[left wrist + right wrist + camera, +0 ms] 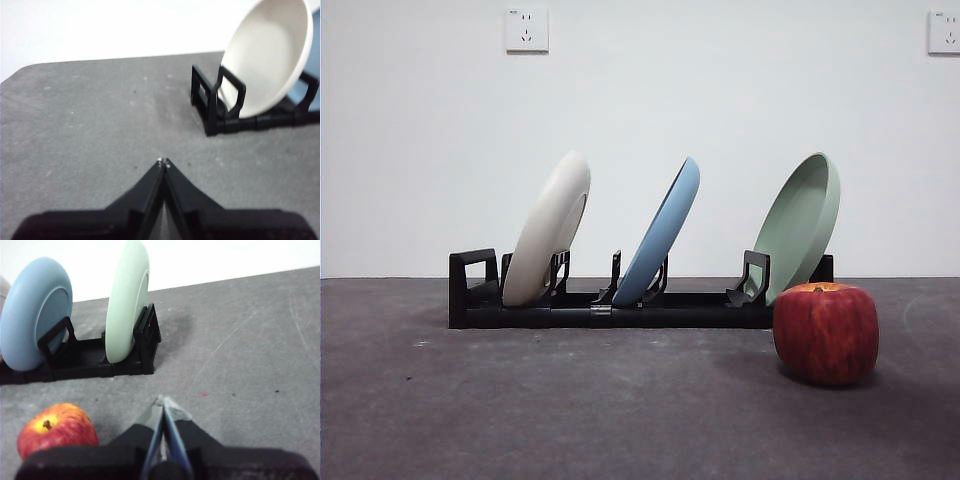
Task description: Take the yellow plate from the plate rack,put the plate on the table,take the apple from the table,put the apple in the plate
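The yellow plate, cream coloured, leans in the left slot of the black plate rack on the dark grey table. It also shows in the left wrist view, with the rack's end handle. The red apple sits on the table in front of the rack's right end, and also shows in the right wrist view. My left gripper is shut and empty above bare table, short of the rack's end. My right gripper is shut and empty, beside the apple. Neither gripper shows in the front view.
A light blue plate stands in the rack's middle slot and a pale green plate in its right slot; both show in the right wrist view, blue and green. A white wall with two sockets stands behind.
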`<state>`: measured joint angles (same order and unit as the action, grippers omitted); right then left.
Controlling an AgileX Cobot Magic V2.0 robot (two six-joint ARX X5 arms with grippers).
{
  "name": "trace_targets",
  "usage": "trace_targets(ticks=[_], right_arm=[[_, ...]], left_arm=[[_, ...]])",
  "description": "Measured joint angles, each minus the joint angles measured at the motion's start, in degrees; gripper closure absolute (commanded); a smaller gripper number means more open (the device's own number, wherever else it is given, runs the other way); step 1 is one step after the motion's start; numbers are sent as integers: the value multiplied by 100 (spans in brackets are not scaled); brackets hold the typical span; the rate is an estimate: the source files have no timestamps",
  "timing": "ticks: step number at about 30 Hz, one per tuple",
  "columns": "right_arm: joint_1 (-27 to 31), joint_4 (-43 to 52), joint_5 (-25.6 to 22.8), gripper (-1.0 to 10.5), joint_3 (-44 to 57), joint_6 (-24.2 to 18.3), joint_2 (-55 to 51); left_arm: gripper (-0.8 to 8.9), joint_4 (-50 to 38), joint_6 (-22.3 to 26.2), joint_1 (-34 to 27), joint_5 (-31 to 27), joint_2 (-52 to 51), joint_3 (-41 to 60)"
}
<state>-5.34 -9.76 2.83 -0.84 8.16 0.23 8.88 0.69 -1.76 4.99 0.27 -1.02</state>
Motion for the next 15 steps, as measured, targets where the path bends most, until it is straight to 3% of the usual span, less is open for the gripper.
trace_targets(ticks=[8,15], right_arm=[[0,-2,2,956,0,920,4],[0,-256,92,956,-343,1316,422]], left_arm=[[821,-22,-758,0,22,0,0],[821,289,-1344,0,229,57,-221]])
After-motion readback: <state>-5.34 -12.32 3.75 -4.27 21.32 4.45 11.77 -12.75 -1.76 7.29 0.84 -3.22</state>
